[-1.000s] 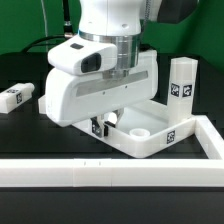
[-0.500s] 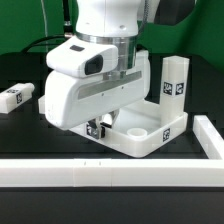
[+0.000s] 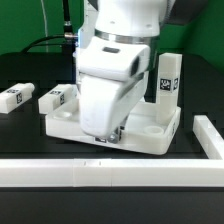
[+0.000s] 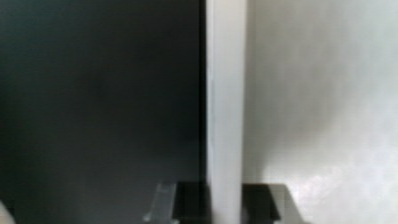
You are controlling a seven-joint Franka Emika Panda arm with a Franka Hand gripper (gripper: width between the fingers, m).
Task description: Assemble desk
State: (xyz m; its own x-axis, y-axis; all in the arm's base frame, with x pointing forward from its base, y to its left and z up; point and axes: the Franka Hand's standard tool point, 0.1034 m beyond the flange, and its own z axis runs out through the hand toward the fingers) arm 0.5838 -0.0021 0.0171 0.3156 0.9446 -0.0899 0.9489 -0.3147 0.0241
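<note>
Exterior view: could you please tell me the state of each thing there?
White plastic tray-like tabletop: lying flat, gripped at its wall.
White square-section tagged leg: upright at tabletop's corner.
Two loose white legs: lying on their sides.
Gripper: shut on tabletop.

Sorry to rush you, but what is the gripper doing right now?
Gripper: closed, seemingly gripping the tabletop's wall.
</note>
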